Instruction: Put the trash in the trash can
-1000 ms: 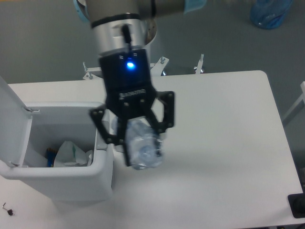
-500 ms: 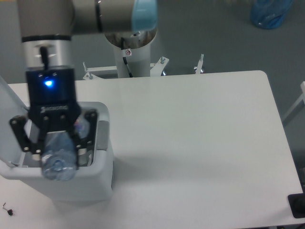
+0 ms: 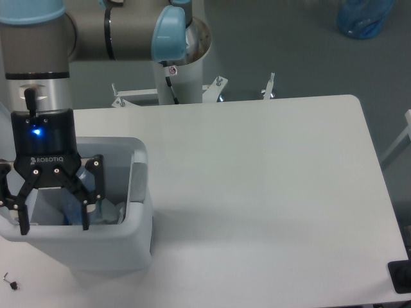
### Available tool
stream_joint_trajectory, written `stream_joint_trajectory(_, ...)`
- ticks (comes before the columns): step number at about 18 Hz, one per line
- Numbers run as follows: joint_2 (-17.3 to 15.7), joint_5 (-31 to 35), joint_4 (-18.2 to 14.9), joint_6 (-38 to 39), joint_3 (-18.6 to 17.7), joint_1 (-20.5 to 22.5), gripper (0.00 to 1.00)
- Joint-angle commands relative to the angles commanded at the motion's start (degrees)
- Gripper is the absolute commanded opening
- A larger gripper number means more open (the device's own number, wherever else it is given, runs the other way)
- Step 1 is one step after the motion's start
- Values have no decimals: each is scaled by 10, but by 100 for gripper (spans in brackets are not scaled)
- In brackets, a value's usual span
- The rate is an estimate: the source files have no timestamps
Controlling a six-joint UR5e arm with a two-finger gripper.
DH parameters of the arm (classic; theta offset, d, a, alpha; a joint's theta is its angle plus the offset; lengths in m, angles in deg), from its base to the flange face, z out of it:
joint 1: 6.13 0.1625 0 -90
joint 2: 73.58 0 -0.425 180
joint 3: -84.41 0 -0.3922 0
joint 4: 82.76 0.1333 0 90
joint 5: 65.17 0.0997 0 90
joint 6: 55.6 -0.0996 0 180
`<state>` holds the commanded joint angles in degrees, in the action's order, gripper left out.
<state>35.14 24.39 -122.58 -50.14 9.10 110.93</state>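
Observation:
The trash can, a white bin with a grey panel on its inner right wall, stands at the table's left front. My gripper hangs over its opening, open, fingers spread wide and holding nothing. Below and between the fingers a bluish clear shape, the plastic bottle, lies inside the bin. A scrap of the white paper wrapper shows at the bin's right inner side. The gripper body hides most of the bin's inside and the lid.
The white table stretches to the right of the bin. The arm's base column stands behind the table's far edge. A blue bag lies on the floor top right. A black object sits at the front right corner.
The gripper carried the bottle left from beside the bin to above its opening. Its fingers have opened, and the bottle has dropped into the bin.

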Motion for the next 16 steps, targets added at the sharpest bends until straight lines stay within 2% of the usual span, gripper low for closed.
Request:
stream_joint_trajectory(5, -20, 2, -4, -33, -23, 96, 100)
stream_joint_trajectory(9, -52, 14, -9, -192, -64, 161, 100)
stream_joint_trajectory(11, -63, 27, -9, -253, -90, 188, 100)
stream_joint_trajectory(13, -77, 28, -10, -310, -100, 201, 100)
stream_joint_trajectory(16, -116, 23, -25, -378, -140, 243, 100)
